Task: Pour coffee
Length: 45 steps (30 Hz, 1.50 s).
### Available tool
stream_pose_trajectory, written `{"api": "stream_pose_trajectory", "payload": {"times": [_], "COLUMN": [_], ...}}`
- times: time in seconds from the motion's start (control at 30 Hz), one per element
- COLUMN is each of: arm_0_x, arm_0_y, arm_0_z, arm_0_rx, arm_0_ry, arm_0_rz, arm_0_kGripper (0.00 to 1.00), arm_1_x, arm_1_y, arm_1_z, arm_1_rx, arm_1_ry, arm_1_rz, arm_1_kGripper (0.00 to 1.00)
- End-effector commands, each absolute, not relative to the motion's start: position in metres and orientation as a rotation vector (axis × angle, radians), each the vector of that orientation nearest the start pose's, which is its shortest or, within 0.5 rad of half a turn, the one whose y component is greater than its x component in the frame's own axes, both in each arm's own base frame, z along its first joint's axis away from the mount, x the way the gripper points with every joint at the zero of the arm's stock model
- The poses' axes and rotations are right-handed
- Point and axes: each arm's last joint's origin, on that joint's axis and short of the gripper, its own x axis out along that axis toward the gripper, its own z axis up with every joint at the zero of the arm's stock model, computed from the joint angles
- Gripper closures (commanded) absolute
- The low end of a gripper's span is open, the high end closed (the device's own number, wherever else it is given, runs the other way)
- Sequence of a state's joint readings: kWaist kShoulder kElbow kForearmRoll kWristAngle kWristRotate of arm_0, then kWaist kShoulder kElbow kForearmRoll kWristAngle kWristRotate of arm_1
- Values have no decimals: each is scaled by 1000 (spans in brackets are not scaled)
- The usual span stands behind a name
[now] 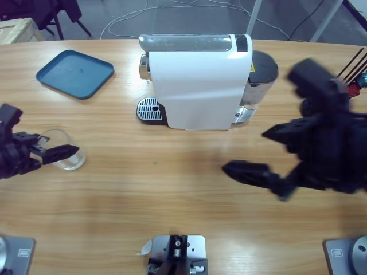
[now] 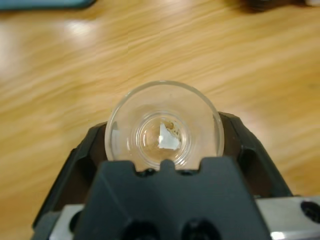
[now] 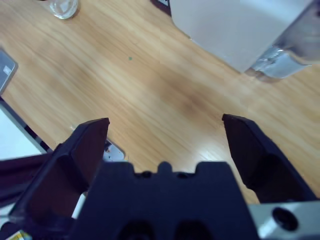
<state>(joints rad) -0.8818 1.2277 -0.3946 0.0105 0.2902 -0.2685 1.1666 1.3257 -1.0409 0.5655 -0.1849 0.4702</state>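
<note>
The left gripper (image 1: 54, 150) is seen at the left edge of the table (image 1: 172, 195), its jaws closed around a small clear glass (image 1: 64, 148), which is held upright. Only the left wrist view looks down into the glass (image 2: 165, 125): it is shown empty, with a bright glint at its bottom. The right gripper (image 1: 269, 154) is held wide and empty over the right part of the table, its jaws spread well apart above bare wood in the right wrist view (image 3: 165, 132). The glass (image 3: 62, 7) is caught small at the far corner of that view. The white coffee machine (image 1: 200, 86) stands at the far middle, with its round drip grate (image 1: 149, 109) at its left foot. A blue tray (image 1: 74, 73) lies at the far left. A small yellow label is seen on the machine's right side, but its writing cannot be read.
</note>
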Motion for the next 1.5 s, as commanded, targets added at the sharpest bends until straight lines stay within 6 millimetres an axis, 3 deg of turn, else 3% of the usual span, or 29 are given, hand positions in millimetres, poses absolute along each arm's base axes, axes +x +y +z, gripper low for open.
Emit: {"api": "stream_pose_trajectory", "payload": {"times": [0.03,0.17,0.23,0.33,0.5,0.93,1.2,1.5], "arm_0_x": [117,146,177,227,272,307,327,326], "arm_0_y": [-111,-106,-110,-123,-140,-168,-186,-204], "arm_0_z": [254,272,275,264,232,204,203,194], "arm_0_rx": [390,535,515,528,573,539,529,530], "arm_0_ry": [603,444,433,439,478,478,466,484], "arm_0_rz": [-840,-994,-1045,-1139,-1230,-1320,-1314,-1352], "arm_0_kGripper": [1000,1000,1000,1000,1000,1000,1000,1000], "arm_1_x": [67,59,57,58,57,72,73,76], "arm_1_y": [136,116,110,111,110,119,120,121], "arm_1_z": [343,335,335,333,331,327,328,327], "arm_1_rx": [-161,-169,-167,-174,-178,-172,-170,-167], "arm_1_ry": [827,833,827,833,840,874,874,878], "arm_1_rz": [746,742,738,733,727,648,646,635], "arm_1_kGripper": [0,0,0,0,0,0,0,0]}}
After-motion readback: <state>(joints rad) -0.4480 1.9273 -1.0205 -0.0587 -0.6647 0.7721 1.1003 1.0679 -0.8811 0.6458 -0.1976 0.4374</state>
